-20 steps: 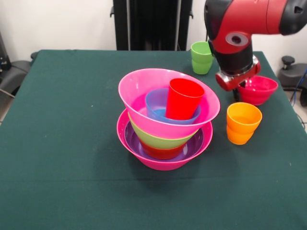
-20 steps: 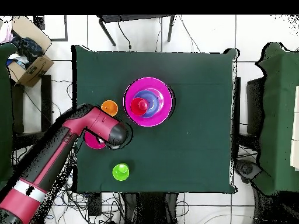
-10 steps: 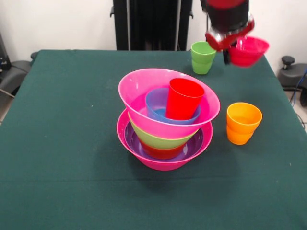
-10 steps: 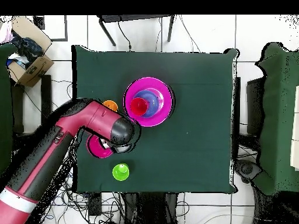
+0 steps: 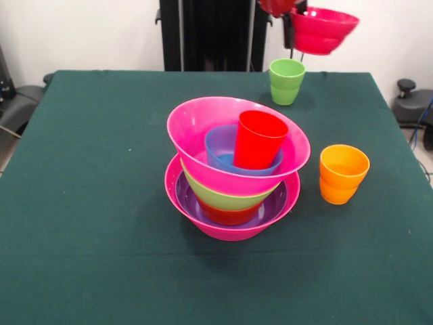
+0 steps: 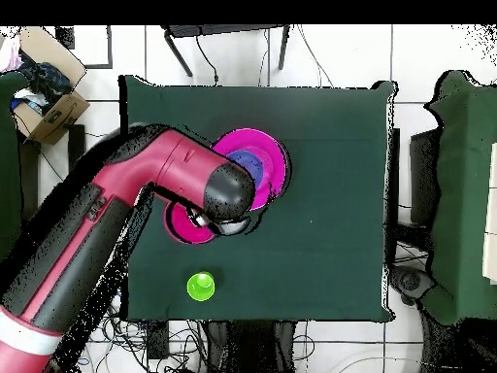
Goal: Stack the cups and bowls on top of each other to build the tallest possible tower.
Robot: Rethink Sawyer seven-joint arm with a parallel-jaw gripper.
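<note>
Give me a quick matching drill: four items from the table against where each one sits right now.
Items:
1. crimson bowl
2. red cup
3. orange cup
4. green cup

Places:
A. alone on the cloth, next to the tower
B. lifted in the air by the hand
C. near the table's far edge
D. inside the blue bowl

Pairs: 1-B, 2-D, 3-A, 4-C

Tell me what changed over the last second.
The gripper lifted the crimson bowl off the table beside the orange cup, high into the air, swinging toward the tower. It was already at the bowl's rim a second ago. Tower, orange cup and green cup stayed put.
</note>
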